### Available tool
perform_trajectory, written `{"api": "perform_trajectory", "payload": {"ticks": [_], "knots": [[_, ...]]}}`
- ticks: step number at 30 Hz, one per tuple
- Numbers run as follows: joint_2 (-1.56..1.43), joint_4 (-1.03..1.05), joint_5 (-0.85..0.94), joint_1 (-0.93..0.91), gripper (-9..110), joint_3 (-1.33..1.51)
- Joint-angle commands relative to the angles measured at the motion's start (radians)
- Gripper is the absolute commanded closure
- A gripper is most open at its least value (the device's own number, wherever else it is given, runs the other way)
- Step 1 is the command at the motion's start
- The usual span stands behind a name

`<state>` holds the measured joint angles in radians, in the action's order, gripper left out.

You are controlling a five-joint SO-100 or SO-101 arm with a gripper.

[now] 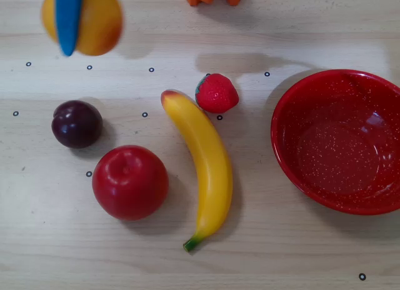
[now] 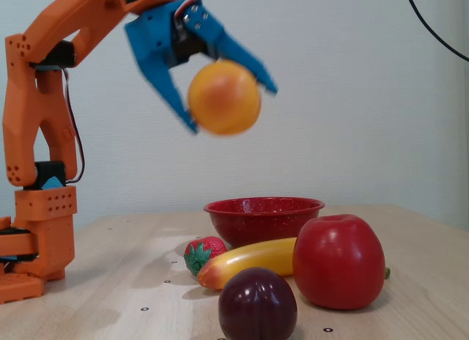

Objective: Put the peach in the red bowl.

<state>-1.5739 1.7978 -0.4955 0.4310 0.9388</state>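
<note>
While the orange arm (image 2: 44, 135) stands at the left of the fixed view, its blue jaws pinch the peach (image 2: 223, 97) from both sides, holding it high in the air, well clear of the surface (image 2: 124, 267). Below, in the overhead view, lie from left to right the plum (image 1: 77, 124), the red apple (image 1: 130, 182), the banana (image 1: 206, 165), the strawberry (image 1: 216, 93) and the red bowl (image 1: 294, 171), which holds nothing.

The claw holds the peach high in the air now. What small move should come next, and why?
Probably carry the peach sideways toward the bowl before lowering. The claw grips it well above the table, and in the overhead view it hangs at top left while the bowl sits far right, empty.
</note>
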Motion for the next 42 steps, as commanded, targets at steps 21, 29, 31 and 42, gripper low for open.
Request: {"api": "perform_trajectory", "payload": {"ticks": [21,29,31,42], "knots": [[-0.127,-0.362,0.707,-0.828,101,0.167],[0.08,-0.486,0.577,-0.911,101,0.275],[0.143,-0.514,0.554,-0.911,101,0.272],[0.382,-0.476,0.383,-0.919,59,0.196]]}}
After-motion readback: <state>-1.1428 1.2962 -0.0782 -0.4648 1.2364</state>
